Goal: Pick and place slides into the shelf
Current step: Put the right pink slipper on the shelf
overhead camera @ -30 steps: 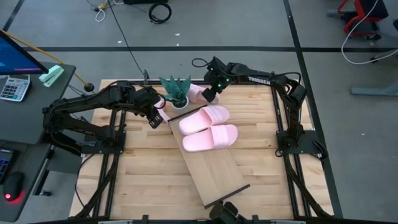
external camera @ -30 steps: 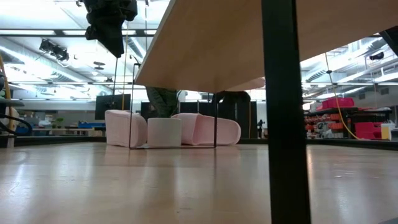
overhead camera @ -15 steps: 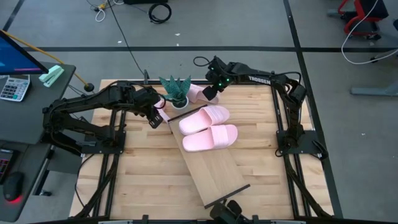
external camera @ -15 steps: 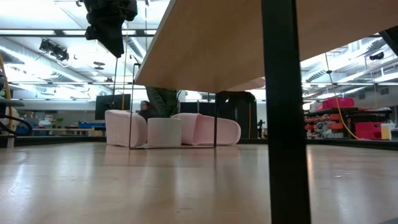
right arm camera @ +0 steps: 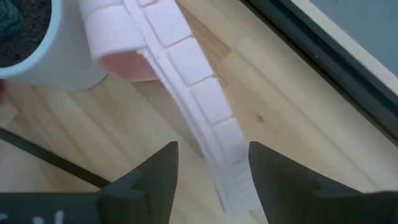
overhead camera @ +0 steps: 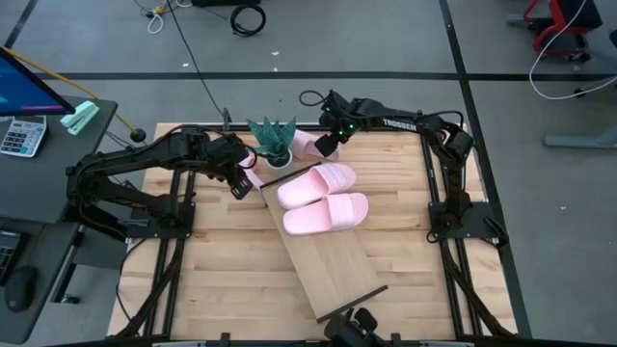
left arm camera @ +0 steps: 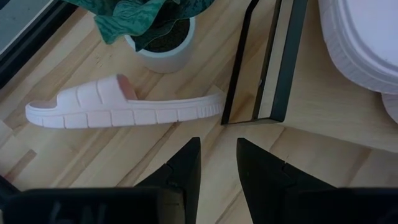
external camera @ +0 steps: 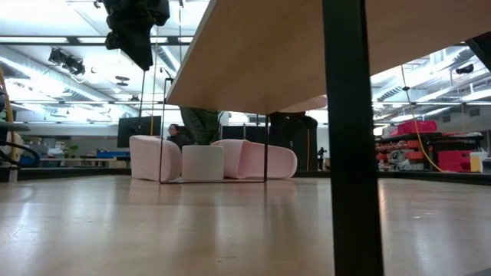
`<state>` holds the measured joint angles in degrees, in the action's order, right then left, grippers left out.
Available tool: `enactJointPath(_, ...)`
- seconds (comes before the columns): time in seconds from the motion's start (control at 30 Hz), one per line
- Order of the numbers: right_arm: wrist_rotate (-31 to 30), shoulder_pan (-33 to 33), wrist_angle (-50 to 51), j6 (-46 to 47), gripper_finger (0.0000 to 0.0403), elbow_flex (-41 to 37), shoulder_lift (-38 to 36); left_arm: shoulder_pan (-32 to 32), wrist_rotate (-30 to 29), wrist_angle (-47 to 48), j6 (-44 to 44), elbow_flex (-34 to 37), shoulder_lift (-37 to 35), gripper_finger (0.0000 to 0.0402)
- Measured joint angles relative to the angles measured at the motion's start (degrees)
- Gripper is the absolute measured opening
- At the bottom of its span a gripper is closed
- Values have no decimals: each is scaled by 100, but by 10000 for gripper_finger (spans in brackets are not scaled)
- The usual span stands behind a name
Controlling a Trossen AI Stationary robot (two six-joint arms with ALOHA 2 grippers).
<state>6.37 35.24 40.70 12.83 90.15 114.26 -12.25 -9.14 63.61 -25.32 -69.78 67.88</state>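
Observation:
The shelf [overhead camera: 328, 255], a long light-wood board with black rails, lies slantwise on the table. Two pink slides [overhead camera: 316, 183] [overhead camera: 325, 214] rest soles down on its far half. Two more slides lie on their sides on the tabletop, either side of a potted plant [overhead camera: 273, 140]: one on the left [left arm camera: 124, 109], one on the right [right arm camera: 193, 81]. My left gripper [left arm camera: 217, 158] hovers open over bare table, near the left slide and the shelf's far rail [left arm camera: 261, 62]. My right gripper [right arm camera: 214, 171] is open, pointing steeply down, its fingers standing on either side of the right slide's end.
The white plant pot [left arm camera: 165, 46] stands between the two table slides, close to the shelf's far end. The table's far edge [right arm camera: 323, 56] runs right behind the right slide. The near half of the shelf board [overhead camera: 337, 275] is bare.
My right gripper has turned a little at the wrist while staying over the right slide's end. No slide has moved.

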Motion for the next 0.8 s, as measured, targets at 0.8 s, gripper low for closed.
enactJointPath(0.8,-184,24,-472,366,195,-572,50,2,84,2,196,0,0,107)
